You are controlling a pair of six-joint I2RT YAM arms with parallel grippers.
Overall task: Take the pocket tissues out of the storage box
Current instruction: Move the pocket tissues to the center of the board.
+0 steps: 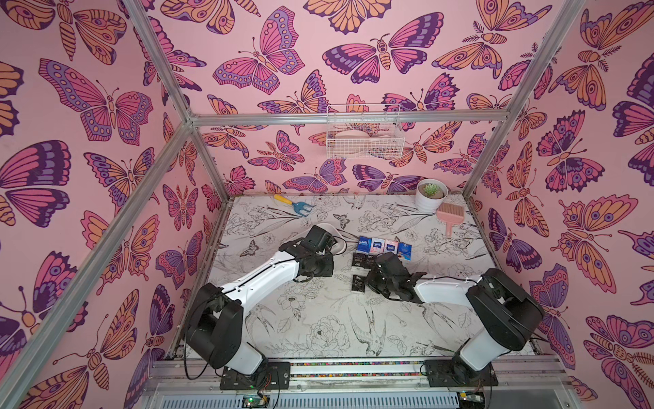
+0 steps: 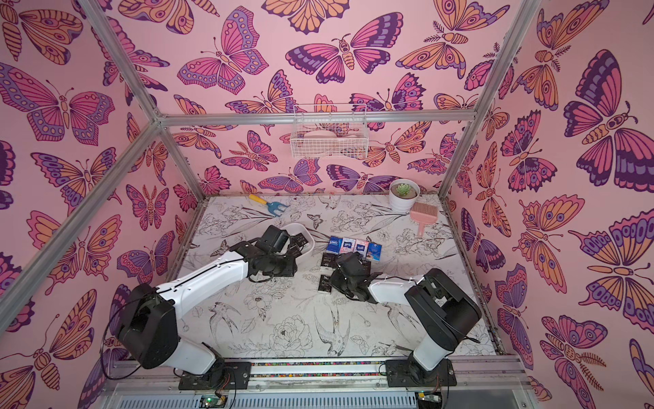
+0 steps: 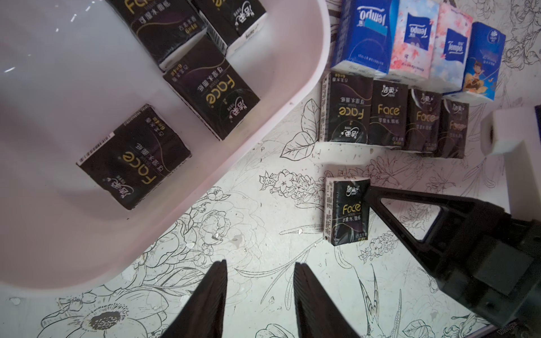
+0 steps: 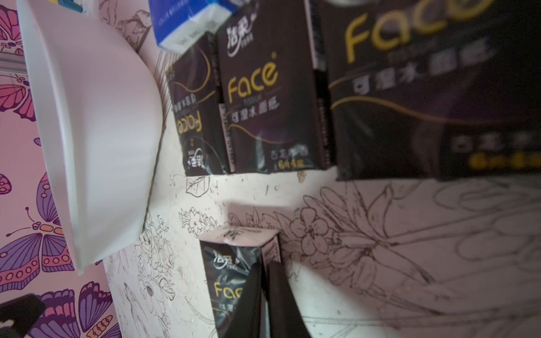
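Note:
The white storage box [image 3: 292,96] lies at the table's left middle and holds several black pocket tissues [image 3: 134,158]. Outside it, to its right, stand a row of blue, white and pink packets [image 3: 409,38] and a row of black ones [image 3: 392,114]. One black packet [image 3: 347,210] lies alone in front of them. My right gripper [image 4: 265,263] is shut, its fingertips [image 3: 369,190] against that packet's long edge. Nothing shows between its jaws. My left gripper [image 3: 260,264] hangs open and empty over bare table, beside the box's near wall.
At the back right stand a white plant pot [image 1: 431,194] and a pink brush [image 1: 450,214]. A small blue fork with a yellow handle [image 1: 299,206] lies at the back left. A white wire basket [image 1: 364,136] hangs on the back wall.

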